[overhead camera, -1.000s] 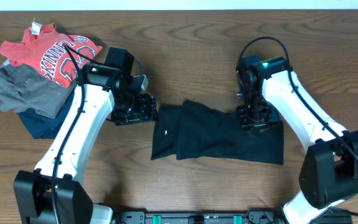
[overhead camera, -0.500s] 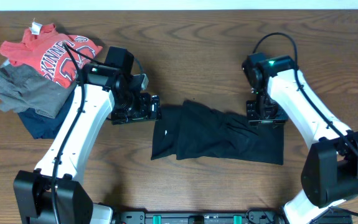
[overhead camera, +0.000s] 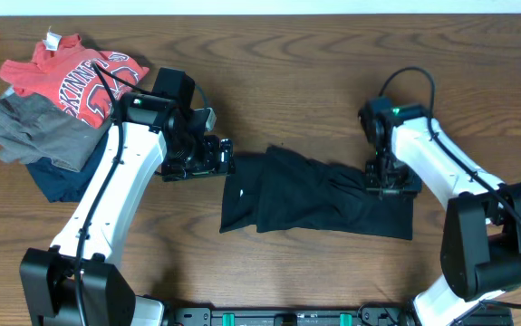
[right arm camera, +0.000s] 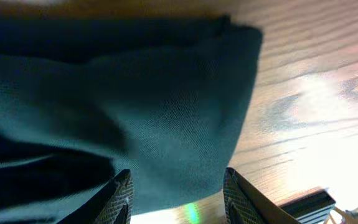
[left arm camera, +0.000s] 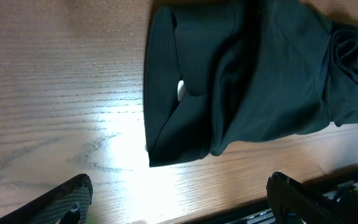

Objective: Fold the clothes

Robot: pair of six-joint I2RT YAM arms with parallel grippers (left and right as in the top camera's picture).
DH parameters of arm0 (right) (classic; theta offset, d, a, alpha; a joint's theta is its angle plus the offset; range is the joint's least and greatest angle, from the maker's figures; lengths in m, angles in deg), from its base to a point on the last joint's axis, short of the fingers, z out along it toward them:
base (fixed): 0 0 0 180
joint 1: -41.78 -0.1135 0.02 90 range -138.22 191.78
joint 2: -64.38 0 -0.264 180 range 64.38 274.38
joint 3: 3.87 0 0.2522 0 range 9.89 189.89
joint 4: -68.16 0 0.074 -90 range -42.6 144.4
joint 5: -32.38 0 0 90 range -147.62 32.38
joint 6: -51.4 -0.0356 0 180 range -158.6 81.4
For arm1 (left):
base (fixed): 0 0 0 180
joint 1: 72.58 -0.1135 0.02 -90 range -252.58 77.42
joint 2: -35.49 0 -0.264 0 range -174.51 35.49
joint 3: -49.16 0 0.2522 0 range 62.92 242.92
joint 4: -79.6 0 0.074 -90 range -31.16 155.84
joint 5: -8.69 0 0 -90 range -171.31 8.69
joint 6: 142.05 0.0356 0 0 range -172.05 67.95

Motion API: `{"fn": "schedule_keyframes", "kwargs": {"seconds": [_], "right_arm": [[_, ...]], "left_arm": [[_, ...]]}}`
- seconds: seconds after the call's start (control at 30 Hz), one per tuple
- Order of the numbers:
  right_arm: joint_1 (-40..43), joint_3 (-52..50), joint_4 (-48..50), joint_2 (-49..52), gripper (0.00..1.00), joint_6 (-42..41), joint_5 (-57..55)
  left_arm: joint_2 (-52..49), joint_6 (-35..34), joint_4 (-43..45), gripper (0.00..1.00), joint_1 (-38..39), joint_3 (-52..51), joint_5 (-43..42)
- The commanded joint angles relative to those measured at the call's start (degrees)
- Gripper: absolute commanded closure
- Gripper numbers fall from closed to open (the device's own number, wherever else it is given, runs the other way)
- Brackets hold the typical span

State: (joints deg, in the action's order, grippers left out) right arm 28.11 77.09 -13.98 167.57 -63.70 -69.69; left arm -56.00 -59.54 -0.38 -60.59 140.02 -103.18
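Right pincer (overhead camera: 389,184) slid toward the clothes' (overhead camera: 305,199) right edge.

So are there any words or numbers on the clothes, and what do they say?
On the crumpled red shirt: arched white capital lettering, too creased and small to read for sure.
On the small white tag at that shirt's collar: too small to read.
On the black soft-fabric garment: a small white logo print, a blurred mark with no readable letters.
Nothing else shows any text.
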Motion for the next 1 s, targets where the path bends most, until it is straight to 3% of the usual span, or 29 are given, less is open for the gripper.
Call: {"fn": "schedule_keyframes", "kwargs": {"seconds": [0.0, 0.1, 0.23, 0.57, 0.87, 0.97], "right_arm": [[0.1, -1.8, 0.7, -0.9, 0.55, -1.1, 2.2], [-0.3, -1.7, 1.4, -0.9, 0.55, 6.3, 10.8], [-1.8, -1.3, 3.1, -0.9, 0.54, 23.3, 29.7], [-3.3, 0.4, 4.9, -0.9, 0.53, 39.6, 56.7], [-3.1, 1.5, 2.5, -2.8, 0.55, 41.1, 52.3], [-3.0, 3.1, 2.3, -5.8, 0.55, 35.1, 43.4]], "left_arm": [[0.5, 0.2, -0.3, 0.10, -0.4, -0.4, 0.5], [0.5, 0.2, -0.3, 0.10, -0.4, -0.4, 0.5], [0.5, 0.2, -0.3, 0.10, -0.4, -0.4, 0.5], [0.5, 0.2, -0.3, 0.10, -0.4, -0.4, 0.5], [0.5, 0.2, -0.3, 0.06, -0.4, -0.4, 0.5], [0.5, 0.2, 0.2, 0.00, -0.4, -0.4, 0.5]]}}
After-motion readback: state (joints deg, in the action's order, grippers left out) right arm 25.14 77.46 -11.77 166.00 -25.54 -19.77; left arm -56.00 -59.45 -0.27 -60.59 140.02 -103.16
